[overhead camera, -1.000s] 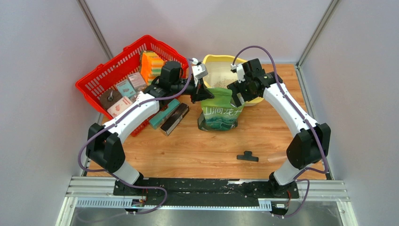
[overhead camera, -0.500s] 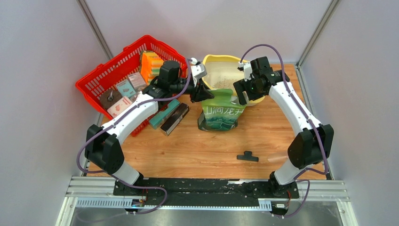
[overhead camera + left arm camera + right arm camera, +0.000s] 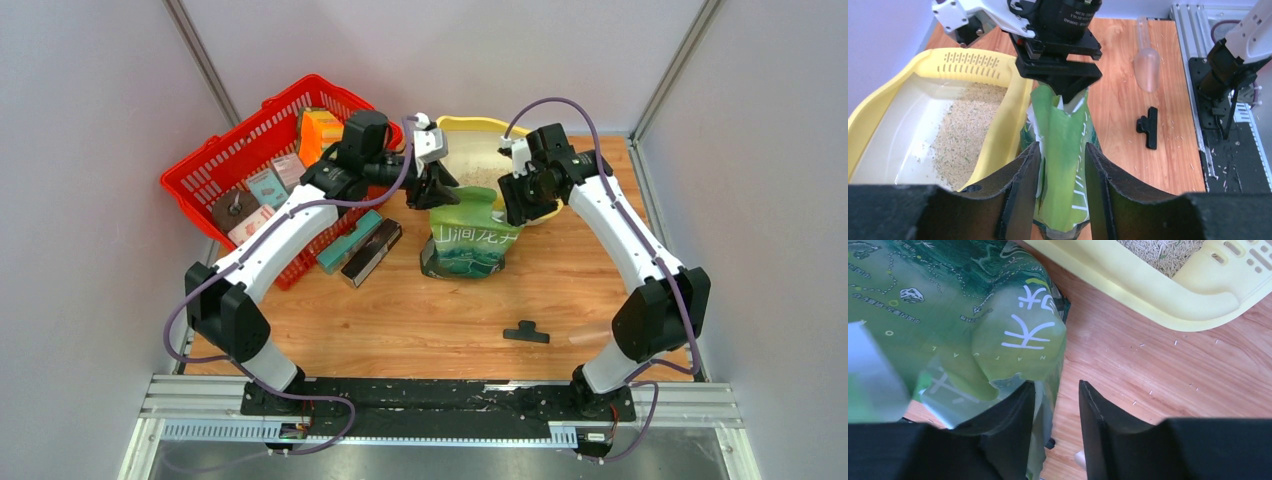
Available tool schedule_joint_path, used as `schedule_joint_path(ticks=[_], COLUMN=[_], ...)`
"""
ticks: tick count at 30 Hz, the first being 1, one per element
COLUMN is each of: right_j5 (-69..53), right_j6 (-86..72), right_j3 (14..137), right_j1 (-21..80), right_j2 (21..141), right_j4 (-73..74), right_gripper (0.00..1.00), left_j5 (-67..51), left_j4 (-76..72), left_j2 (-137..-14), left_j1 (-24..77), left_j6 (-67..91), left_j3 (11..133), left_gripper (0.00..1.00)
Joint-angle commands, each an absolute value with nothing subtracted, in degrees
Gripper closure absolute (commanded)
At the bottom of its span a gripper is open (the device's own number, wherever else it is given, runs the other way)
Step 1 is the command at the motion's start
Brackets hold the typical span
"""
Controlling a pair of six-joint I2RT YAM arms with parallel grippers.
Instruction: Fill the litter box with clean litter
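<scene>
Right now the green litter bag stands upright on the wooden surface. The litter box sits just behind the bag, with its yellow rim touching the bag's side. That closeness looks planned: the bag would only need to lean back a little for grains to fall into the box.

Some clean litter lies in the white basin, heaped on the side nearest the bag. The part farthest from the bag is bare, so the filling seems only partly done.

The left arm reaches the bag's top from the left. Its jaws stand apart with the folded top edge between them. Whether they press it or only stand round it cannot be told.

The right arm comes to the bag's top from the right. Its jaws are apart too. A thin bit of the bag's corner is inside them and bare wood shows in the gap, so they are not squeezing.

One hold at each top corner would probably keep the floppy bag from tipping sideways and spilling.
</scene>
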State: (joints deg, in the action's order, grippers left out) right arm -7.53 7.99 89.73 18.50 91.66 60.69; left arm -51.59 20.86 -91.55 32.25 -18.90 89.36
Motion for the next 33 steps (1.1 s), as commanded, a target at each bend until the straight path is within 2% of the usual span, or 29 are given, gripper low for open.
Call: schedule_joint_path(ticks=[1, 6, 7, 10, 16, 17, 21, 25, 28, 33], right_j5=[-6.9, -7.0, -7.1, -7.0, -7.4, -7.4, -3.1, 6.0, 7.8, 6.9], right_j6=[6.8, 6.7, 6.7, 6.7, 6.9, 6.9, 5.6, 5.0, 4.4, 3.8], right_j3=[90.4, 91.2, 91.4, 91.4, 90.3, 90.3, 90.3, 90.4, 89.9, 92.7], right_j1=[18.6, 18.7, 18.6, 18.7, 18.6, 18.6, 18.5, 18.4, 18.0, 17.9], right_j2=[88.4, 87.6, 87.5, 86.9, 85.6, 85.5, 84.9, 84.9, 85.5, 87.2], right_j4=[61.7, 61.3, 61.2, 60.9, 59.6, 59.2, 58.5, 58.5, 58.6, 59.1], right_gripper=[0.65, 0.85, 0.92, 1.00, 1.00, 1.00, 1.00, 1.00, 1.00, 1.00], left_j5=[-49.9, -44.1, -43.9, -42.0, -38.9, -38.9, -39.6, -40.8, -41.1, -42.8], left_j4=[29.7, 34.4, 34.5, 34.3, 35.4, 36.0, 37.7, 26.4, 17.4, 11.9], left_j2=[-93.4, -95.9, -96.1, -96.5, -96.6, -96.6, -94.6, -86.5, -82.8, -83.0], left_j1=[34.1, 36.3, 36.4, 36.7, 36.7, 36.7, 36.5, 35.1, 34.2, 32.4], left_j6=[-28.5, -31.6, -31.6, -31.5, -33.2, -33.7, -34.9, -31.4, -31.6, -28.7], left_j3=[93.2, 97.3, 97.8, 98.9, 100.5, 101.1, 101.1, 93.0, 86.4, 87.2], left_gripper=[0.53, 0.53, 0.54, 0.60, 0.87, 0.99, 1.00, 1.00, 1.00, 1.00])
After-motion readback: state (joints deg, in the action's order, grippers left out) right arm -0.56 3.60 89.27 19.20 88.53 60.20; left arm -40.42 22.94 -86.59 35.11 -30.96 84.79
